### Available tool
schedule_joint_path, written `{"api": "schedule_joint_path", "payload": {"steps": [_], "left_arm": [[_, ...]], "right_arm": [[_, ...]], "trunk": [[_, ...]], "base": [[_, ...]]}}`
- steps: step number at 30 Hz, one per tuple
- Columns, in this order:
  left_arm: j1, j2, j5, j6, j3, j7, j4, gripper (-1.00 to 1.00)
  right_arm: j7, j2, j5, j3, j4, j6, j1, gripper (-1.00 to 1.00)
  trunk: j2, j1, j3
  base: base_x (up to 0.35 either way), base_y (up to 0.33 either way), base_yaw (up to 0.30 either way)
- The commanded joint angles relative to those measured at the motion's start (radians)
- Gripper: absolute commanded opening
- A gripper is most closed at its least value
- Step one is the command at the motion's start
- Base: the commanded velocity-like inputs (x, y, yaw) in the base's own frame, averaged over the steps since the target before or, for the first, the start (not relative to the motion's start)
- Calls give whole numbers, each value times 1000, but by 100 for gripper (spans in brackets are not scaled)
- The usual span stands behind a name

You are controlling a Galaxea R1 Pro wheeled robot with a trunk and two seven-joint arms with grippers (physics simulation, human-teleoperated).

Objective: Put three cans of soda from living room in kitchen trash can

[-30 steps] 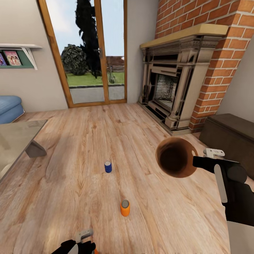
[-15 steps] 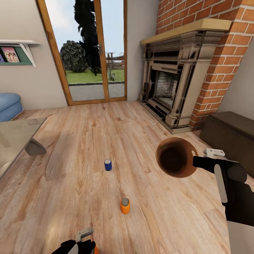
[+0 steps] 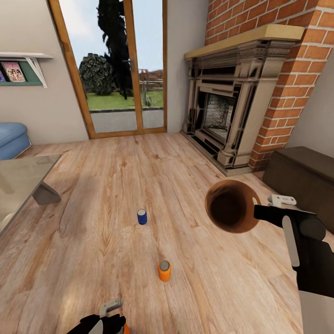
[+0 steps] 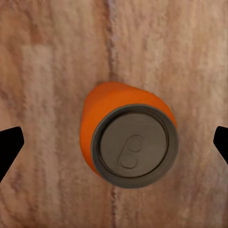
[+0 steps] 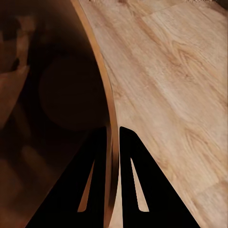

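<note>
I have the trash can pinched by its rim in my right gripper, one finger inside the wall and one outside, holding it off the wood-plank floor with its brown mouth tipped toward me at about 3 o'clock in the head view. My left gripper hangs spread wide over an orange soda can, fingertips well clear on either side and gripping nothing; in the head view that hand sits at 6 o'clock. A second orange can stands at roughly 5 o'clock from the dark blue can, both upright on the floor in front of the fireplace.

My worries: the can below sits slightly off-centre between the fingers, so closing unevenly could knock it over and send it rolling. The rim grip on the bin is thin; a swing could let it pivot or slip.

No brand or lettering is readable on any can; the lid shows only its pull-tab.
</note>
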Motion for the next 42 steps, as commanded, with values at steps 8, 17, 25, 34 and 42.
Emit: {"api": "schedule_joint_path", "payload": {"steps": [8,17,25,34,42], "left_arm": [[0,0,0,-1,0,-1,-1,100],[0,0,0,-2,0,-1,-5,100],[0,0,1,-3,-1,-1,-8,100],[0,-2,1,-3,0,-1,-9,100],[0,-16,1,-10,-1,-1,-8,100]], "right_arm": [[7,-1,-49,-1,-26,0,10,-100],[7,-1,-63,1,-30,0,18,-100],[7,-1,-65,2,-31,0,20,-100],[7,-1,-65,2,-31,0,20,-100],[7,-2,-66,2,-31,0,20,-100]], "trunk": [[0,0,0],[0,0,0],[-1,2,-19],[-2,4,-39],[-2,4,-39]], "base": [[0,0,0],[0,0,0],[0,0,0],[0,0,0],[0,0,0]]}}
